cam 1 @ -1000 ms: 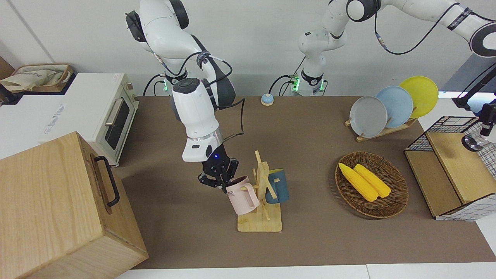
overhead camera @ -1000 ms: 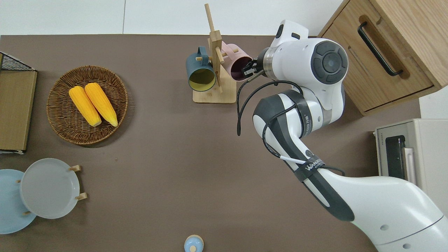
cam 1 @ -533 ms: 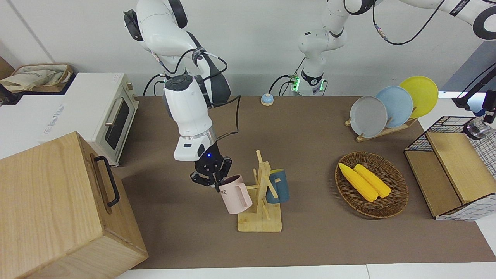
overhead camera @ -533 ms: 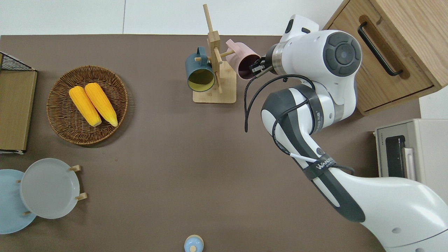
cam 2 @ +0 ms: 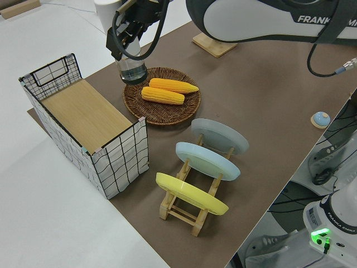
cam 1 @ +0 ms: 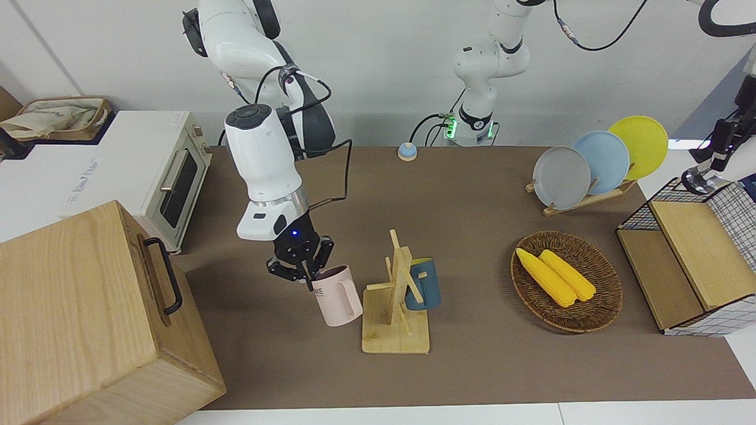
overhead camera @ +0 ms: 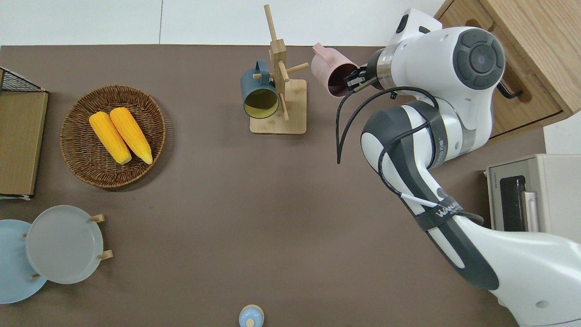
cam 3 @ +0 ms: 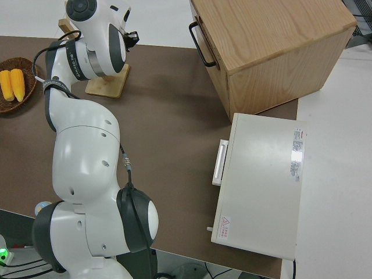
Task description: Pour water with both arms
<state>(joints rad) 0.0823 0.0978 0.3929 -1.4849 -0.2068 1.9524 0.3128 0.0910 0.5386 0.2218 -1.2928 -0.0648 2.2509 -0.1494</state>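
My right gripper [cam 1: 302, 273] [overhead camera: 355, 80] is shut on the rim of a pink mug [cam 1: 338, 296] [overhead camera: 332, 71]. It holds the mug tilted over the table, just clear of the wooden mug rack [cam 1: 394, 332] [overhead camera: 290, 123], toward the right arm's end. A blue mug [cam 1: 424, 284] [overhead camera: 258, 93] hangs on the rack. My left gripper [cam 2: 126, 47] is shut on a white thing with a clear end [cam 2: 133, 70] [cam 1: 699, 180], held up in the air near the wire crate [cam 2: 114, 162]. I cannot tell if it holds water.
A wicker basket [overhead camera: 77, 159] holds two corn cobs. A plate rack [cam 1: 582, 203] stands nearer the robots. A wooden cabinet [cam 1: 77, 307] and a toaster oven [cam 1: 177, 177] fill the right arm's end. A small blue bell [overhead camera: 250, 316] sits near the robots.
The right gripper drew the pink mug off its peg and carried it away from the rack toward the right arm's end. The left gripper shifted with the white thing.
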